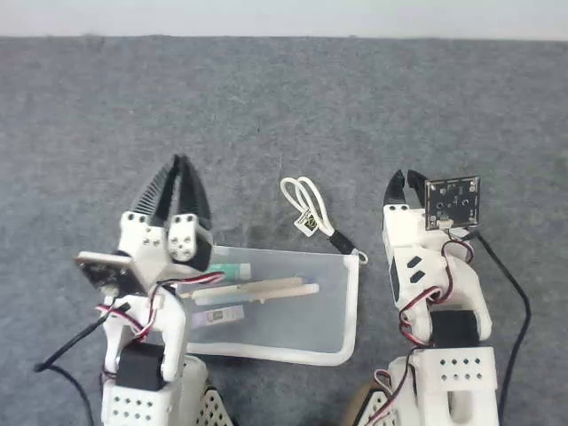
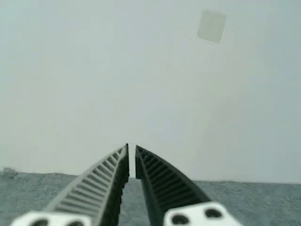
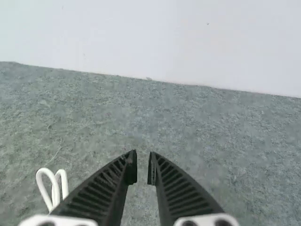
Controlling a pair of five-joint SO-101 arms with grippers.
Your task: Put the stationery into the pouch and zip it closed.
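Translucent, round-cornered plastic pouch [image 1: 333,337] flat on grey felt-like surface [image 1: 266,106], pens [image 1: 257,288] inside, white looped cord [image 1: 304,197] trailing from its 1 o'clock corner. Ribbed black left pincer [image 1: 180,163] at pouch's 10 o'clock, right pincer [image 1: 406,177] at 2 o'clock; both closed on nothing.

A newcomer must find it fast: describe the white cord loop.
On the grey table lies a clear pouch. The cord runs from its far right corner. It is the only thin white double loop, and it lies outside the pouch.
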